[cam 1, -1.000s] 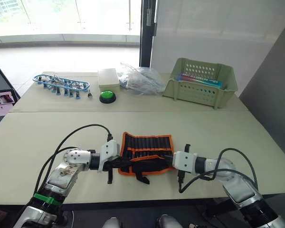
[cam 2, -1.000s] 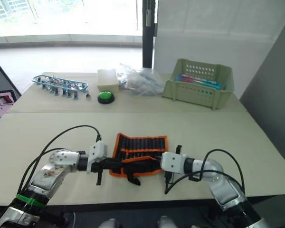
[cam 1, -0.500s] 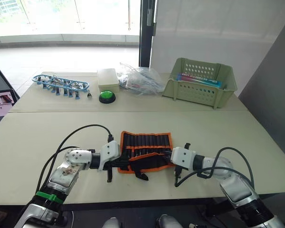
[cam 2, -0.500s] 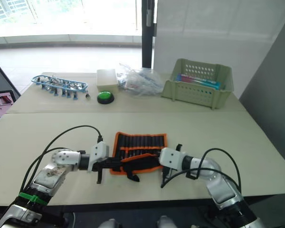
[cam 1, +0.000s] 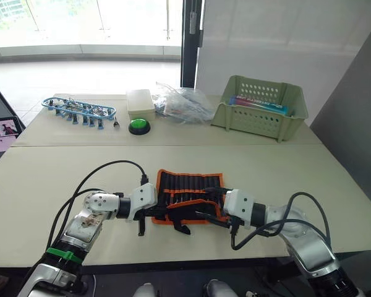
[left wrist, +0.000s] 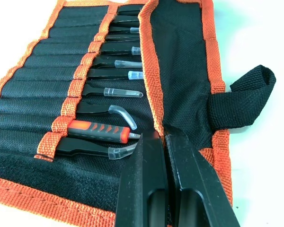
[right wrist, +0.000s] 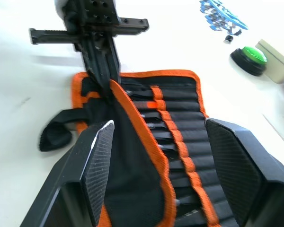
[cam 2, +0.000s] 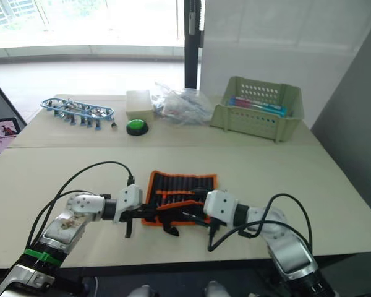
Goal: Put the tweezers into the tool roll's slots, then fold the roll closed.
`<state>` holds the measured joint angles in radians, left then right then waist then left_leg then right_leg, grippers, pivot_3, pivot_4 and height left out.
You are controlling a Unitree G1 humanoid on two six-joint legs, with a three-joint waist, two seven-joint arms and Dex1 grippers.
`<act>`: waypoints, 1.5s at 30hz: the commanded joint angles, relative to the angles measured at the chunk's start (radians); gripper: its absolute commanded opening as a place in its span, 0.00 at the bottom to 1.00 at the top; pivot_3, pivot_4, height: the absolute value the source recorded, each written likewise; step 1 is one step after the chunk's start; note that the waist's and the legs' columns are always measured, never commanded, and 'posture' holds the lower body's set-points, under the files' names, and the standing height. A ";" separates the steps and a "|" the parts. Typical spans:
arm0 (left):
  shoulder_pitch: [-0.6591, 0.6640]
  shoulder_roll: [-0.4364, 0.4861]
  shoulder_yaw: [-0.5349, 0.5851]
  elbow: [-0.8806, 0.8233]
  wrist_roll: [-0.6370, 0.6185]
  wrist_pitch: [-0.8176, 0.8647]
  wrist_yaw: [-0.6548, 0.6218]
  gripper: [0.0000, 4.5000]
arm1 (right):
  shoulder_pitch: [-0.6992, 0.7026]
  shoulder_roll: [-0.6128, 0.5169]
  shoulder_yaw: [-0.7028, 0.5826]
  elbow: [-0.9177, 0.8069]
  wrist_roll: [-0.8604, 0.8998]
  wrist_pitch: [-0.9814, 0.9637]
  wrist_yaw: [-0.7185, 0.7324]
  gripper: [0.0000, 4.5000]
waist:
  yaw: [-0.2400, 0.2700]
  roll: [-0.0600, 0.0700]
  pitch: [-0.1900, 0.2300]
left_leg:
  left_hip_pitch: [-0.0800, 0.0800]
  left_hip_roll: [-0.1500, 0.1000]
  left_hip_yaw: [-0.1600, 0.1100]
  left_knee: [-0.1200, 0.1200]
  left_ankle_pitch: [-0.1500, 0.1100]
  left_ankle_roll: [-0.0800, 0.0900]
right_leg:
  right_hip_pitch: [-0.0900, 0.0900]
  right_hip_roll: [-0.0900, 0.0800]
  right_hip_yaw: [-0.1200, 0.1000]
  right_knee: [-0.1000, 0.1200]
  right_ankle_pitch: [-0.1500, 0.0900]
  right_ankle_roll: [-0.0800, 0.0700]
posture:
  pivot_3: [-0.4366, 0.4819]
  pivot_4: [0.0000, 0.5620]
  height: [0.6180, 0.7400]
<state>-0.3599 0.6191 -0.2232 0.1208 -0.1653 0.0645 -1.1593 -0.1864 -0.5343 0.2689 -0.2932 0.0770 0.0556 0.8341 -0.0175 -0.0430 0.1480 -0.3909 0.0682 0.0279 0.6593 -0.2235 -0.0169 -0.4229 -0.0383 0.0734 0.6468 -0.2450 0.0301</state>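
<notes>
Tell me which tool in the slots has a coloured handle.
The one with the orange and black grip, second slot from the end nearest the left tool. The other slim black tweezers in the black fabric roll with orange edging are plain black with clear tip caps.

My tool roll (left wrist: 180, 71) is black fabric with orange edging and orange stripes across its slots (left wrist: 42, 90). The tweezers (left wrist: 111, 92) are black with clear tips; one has an orange handle. My claws are black, the desk (cam 1: 297, 173) pale cream.
</notes>
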 commanded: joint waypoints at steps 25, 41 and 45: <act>0.109 -0.011 0.185 -0.277 -0.297 0.220 0.022 0.67 | 0.009 0.124 -0.023 0.146 -0.004 0.191 -0.123 0.00 | -0.002 0.000 0.000 | -0.001 0.000 0.000 0.000 0.000 0.000 | -0.001 0.000 0.000 -0.001 0.000 0.000 | 0.48 0.27 0.98; 0.082 -0.196 0.020 0.045 0.021 0.035 0.262 0.01 | 0.019 0.147 -0.034 0.063 0.015 0.192 -0.144 0.00 | 0.003 0.001 0.000 | 0.000 0.000 0.000 0.000 0.000 0.000 | 0.001 0.000 0.000 -0.001 0.000 0.000 | 0.48 0.27 0.98; 0.112 -0.211 0.024 -0.011 -0.001 0.071 0.266 0.01 | 0.029 0.191 0.006 -0.035 0.047 0.174 -0.134 0.00 | 0.003 0.002 0.000 | 0.001 0.000 0.000 0.000 0.000 0.000 | 0.001 0.000 0.000 -0.001 0.000 0.000 | 0.48 0.27 0.98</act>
<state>-0.2726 0.4134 -0.1779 0.1129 -0.1725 0.1102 -0.8995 -0.1513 -0.3495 0.2640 -0.2601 0.1026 0.2500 0.6960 -0.0141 -0.0414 0.1481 -0.3902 0.0682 0.0275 0.6590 -0.2235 -0.0170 -0.4218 -0.0384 0.0736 0.6460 -0.2446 0.0301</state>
